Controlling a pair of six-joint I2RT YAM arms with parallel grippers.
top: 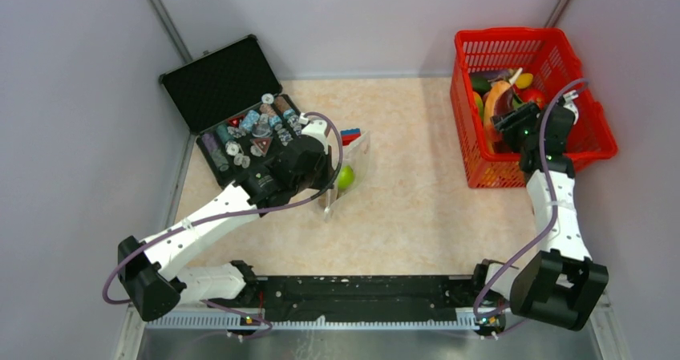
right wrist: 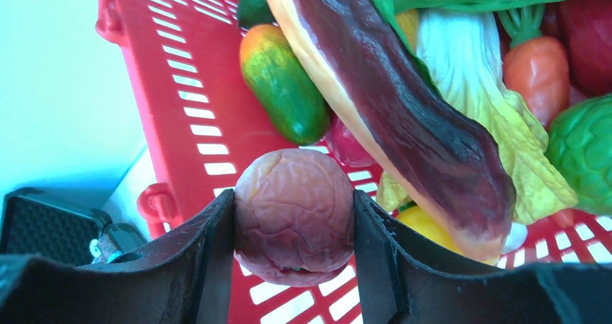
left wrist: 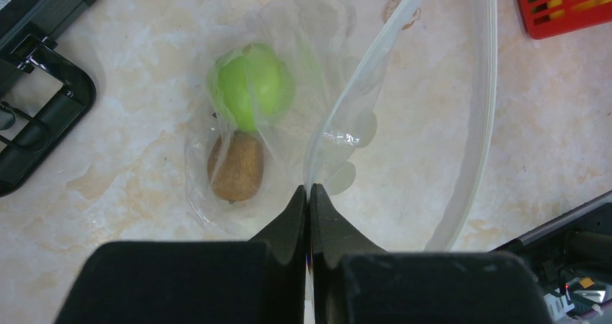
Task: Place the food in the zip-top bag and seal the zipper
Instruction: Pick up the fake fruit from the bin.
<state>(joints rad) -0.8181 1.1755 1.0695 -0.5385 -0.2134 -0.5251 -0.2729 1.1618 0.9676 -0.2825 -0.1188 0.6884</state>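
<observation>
The left arm (top: 208, 224) reaches forward and to the right from its base, its wrist just beside the open black case (top: 220, 79). The left jaws are closed, pinching the near end of the zipper (left wrist: 364, 71) of the zip-top bag (left wrist: 303, 42). From that pinch the strip runs straight away toward the red basket (top: 593, 127), and the bag's mouth gapes beside it. The bag sits on the surface (top: 417, 208) left of centre, with a green apple (left wrist: 252, 86) and a kiwi (left wrist: 236, 167) inside. The right arm (top: 553, 204) stretches ahead, its wrist over the basket. The right jaws grip a wrinkled purple-brown round fruit (right wrist: 292, 223) above the basket's toy produce.
</observation>
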